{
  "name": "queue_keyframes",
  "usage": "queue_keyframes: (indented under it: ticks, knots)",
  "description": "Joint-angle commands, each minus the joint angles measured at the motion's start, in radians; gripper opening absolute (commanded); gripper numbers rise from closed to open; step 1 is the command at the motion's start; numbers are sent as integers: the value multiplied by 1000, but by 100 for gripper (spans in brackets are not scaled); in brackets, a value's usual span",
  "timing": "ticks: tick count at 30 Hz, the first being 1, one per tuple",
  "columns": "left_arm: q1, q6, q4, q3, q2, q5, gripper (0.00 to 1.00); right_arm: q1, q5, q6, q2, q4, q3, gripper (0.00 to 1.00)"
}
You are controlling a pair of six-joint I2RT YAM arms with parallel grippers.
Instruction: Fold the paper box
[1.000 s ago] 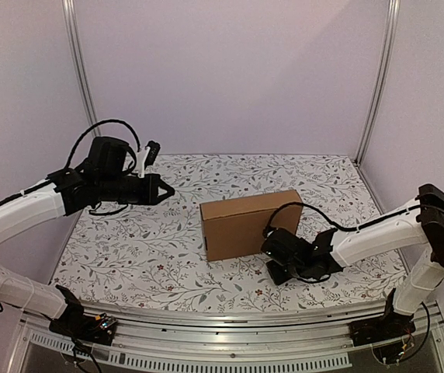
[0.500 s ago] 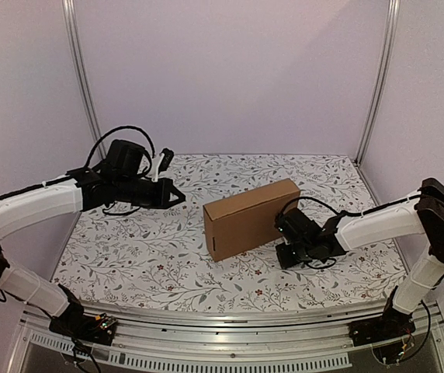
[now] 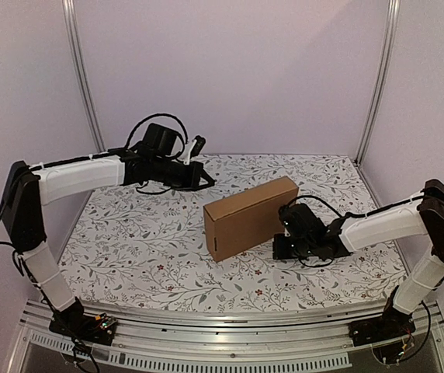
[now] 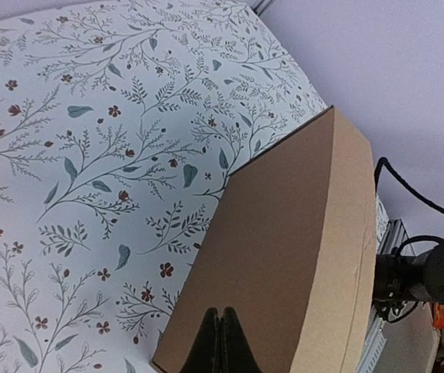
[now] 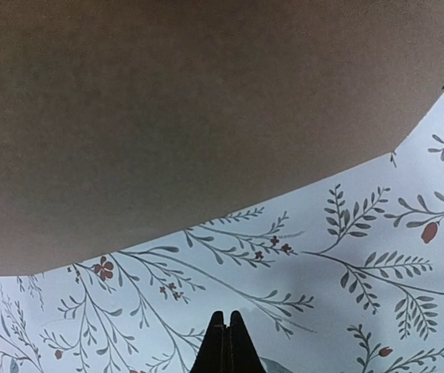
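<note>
The paper box (image 3: 249,216) is a closed plain brown cardboard box lying at an angle on the floral table, right of centre. My left gripper (image 3: 206,185) is shut and empty, hovering just beyond the box's far left corner. In the left wrist view its tips (image 4: 220,315) point at the box (image 4: 284,256). My right gripper (image 3: 278,249) is shut and empty, low over the table by the box's near right side. In the right wrist view its tips (image 5: 224,317) sit over the cloth a little short of the box (image 5: 191,116).
The floral tablecloth (image 3: 144,241) covers the table. Metal frame posts (image 3: 82,78) stand at the back corners in front of plain walls. A rail (image 3: 206,342) runs along the near edge. The right arm's black cable (image 3: 323,203) loops beside the box.
My left arm has swung right and toward the back, close to the box's far left corner. The box has turned, its right end going back, with my right gripper following.
</note>
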Motion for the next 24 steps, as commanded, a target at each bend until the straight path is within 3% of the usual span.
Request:
queue_keyframes:
  ticks: [1, 10, 24]
  knots:
    - [-18, 15, -4, 46, 54, 55, 0, -6, -30, 106, 42, 144, -13, 0]
    - [-83, 20, -13, 54, 76, 74, 0, -6, -122, 182, 196, 298, 57, 0]
    - [-153, 6, -1, -25, 8, 34, 0, 10, -246, 165, 321, 353, 212, 0]
